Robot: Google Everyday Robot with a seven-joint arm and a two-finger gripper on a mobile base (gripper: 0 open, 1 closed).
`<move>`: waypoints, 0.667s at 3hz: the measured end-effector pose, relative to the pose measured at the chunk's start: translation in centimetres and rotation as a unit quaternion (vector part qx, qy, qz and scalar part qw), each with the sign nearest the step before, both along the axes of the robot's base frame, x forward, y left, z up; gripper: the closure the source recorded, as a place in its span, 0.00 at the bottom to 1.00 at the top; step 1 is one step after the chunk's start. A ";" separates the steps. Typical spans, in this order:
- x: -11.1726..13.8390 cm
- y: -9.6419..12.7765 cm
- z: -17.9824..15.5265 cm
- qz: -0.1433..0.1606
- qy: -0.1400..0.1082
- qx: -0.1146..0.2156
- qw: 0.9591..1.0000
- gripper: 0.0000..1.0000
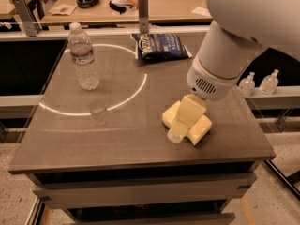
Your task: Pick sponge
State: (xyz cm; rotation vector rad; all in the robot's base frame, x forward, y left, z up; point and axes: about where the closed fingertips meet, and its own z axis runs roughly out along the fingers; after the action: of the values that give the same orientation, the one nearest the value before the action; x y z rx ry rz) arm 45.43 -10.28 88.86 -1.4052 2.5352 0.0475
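The pale yellow sponge (201, 128) lies flat on the brown table (117, 144), right of centre and near the front edge, with a thin dark layer showing beneath it. My gripper (179, 132) hangs from the big white arm (220, 69) and reaches down directly over the sponge's middle. Its yellowish tip is low at the sponge's front left side and covers the centre of the sponge. The sponge's left end (169, 115) and right end stick out on either side of the gripper.
A clear water bottle (84, 57) stands at the back left. A dark blue snack bag (159, 46) lies at the back centre. A small clear cup (98, 112) sits left of centre. Two small bottles (247, 83) stand on a ledge past the table's right edge.
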 end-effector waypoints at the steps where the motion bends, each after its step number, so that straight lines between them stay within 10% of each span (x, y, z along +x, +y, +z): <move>1: 1.5 0.7 -0.8 -0.020 0.000 -0.008 1.000 0.00; 2: 2.4 1.6 -2.0 -0.029 0.005 -0.009 1.000 0.00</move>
State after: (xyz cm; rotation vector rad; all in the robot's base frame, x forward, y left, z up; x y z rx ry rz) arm 47.85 -8.71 86.86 -1.3396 2.5902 0.0203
